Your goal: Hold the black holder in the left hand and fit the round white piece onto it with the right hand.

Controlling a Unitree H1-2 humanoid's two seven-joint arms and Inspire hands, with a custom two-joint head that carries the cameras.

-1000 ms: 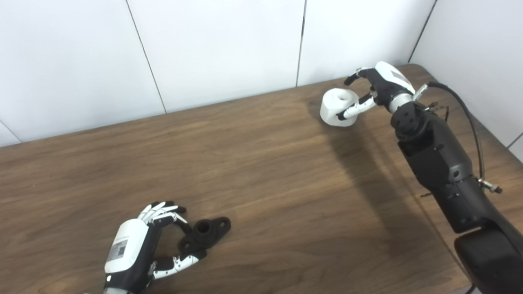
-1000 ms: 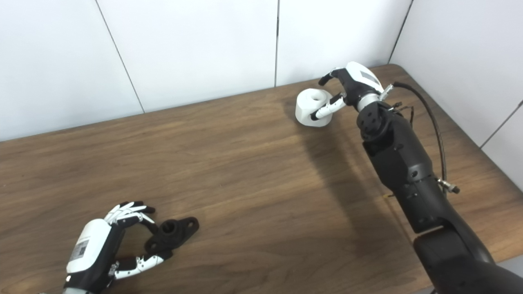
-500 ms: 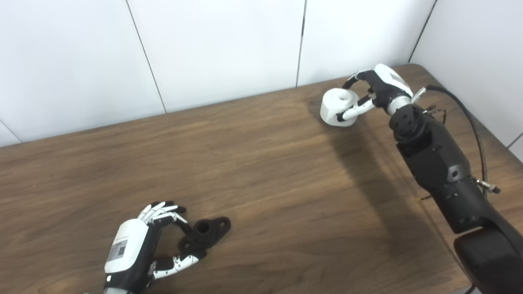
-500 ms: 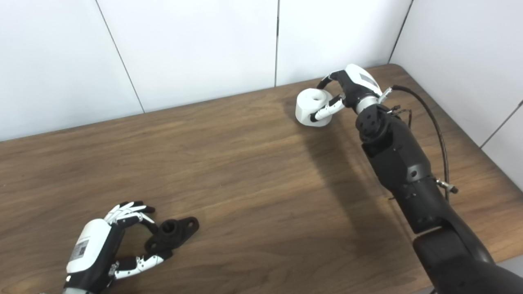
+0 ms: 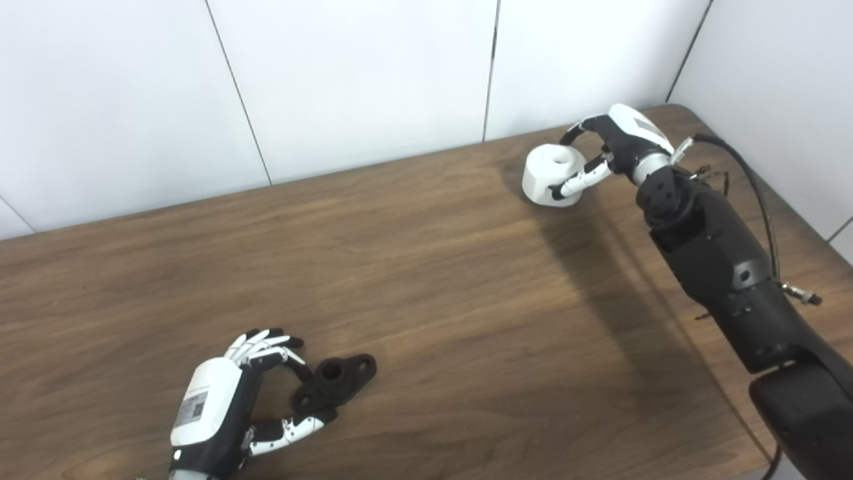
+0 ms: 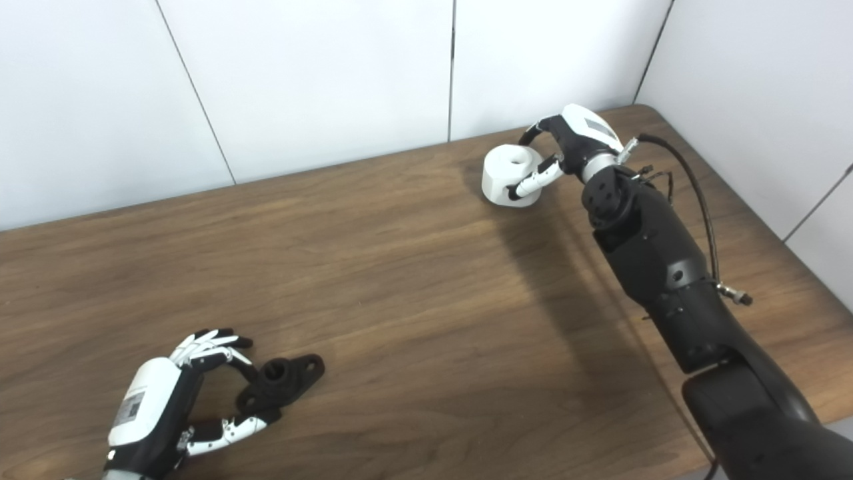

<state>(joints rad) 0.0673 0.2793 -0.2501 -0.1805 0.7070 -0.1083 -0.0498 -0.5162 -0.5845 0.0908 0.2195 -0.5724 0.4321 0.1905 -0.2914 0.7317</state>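
Observation:
The black holder (image 5: pixel 338 381) lies flat on the wooden table (image 5: pixel 433 280) near the front left. My left hand (image 5: pixel 220 400) is curled around its near end, thumb on one side and a finger on the other, both touching it. The round white piece (image 5: pixel 548 175), a short cylinder with a hole in its top, stands at the far right of the table. My right hand (image 5: pixel 616 141) wraps it: fingers hooked over its far side, thumb pressed on the near side. It still looks to rest on the table.
White wall panels (image 5: pixel 366 80) stand right behind the table's far edge, and a side wall (image 5: pixel 786 93) meets them at the right corner, close to the right hand. A black cable (image 5: pixel 756 193) loops beside the right forearm.
The right hand's fingers have moved down a little at the white piece's far side, and the forearm has shifted slightly. The left hand and the holder have not moved.

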